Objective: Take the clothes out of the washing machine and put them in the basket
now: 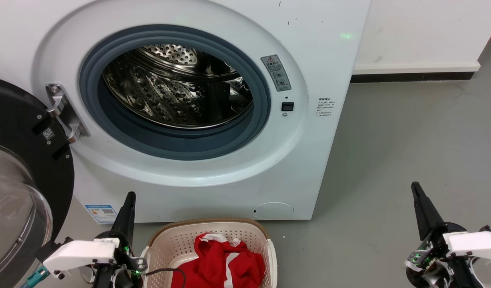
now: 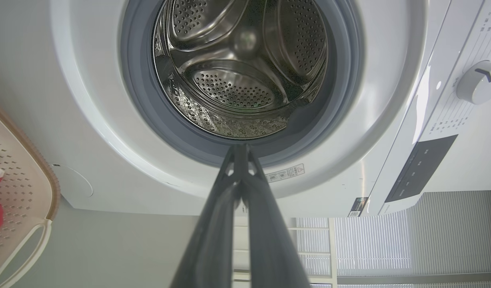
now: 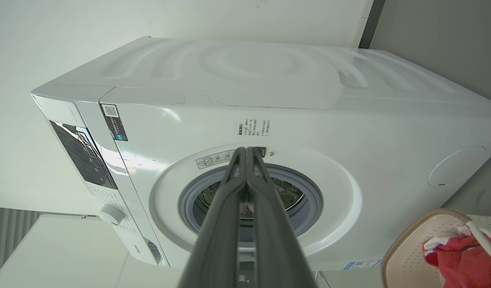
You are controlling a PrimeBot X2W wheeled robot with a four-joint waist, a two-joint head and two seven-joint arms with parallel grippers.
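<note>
Clothes point(image 1: 223, 264) are heaped in the basket point(image 1: 169, 244) by the washer point(image 1: 309, 160) (door point(image 1: 13, 112) open); left gripper point(image 1: 130, 196) and right gripper point(image 1: 415, 187) are closed, nothing held.

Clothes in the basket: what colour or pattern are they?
The clothes are bright red with white stripes and trim, clearest in the head view.

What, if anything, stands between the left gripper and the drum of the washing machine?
Nothing visible does. The door is swung aside to the left and the opening of the drum is free. The drum looks empty; the red clothes lie in the basket by the left gripper.
</note>
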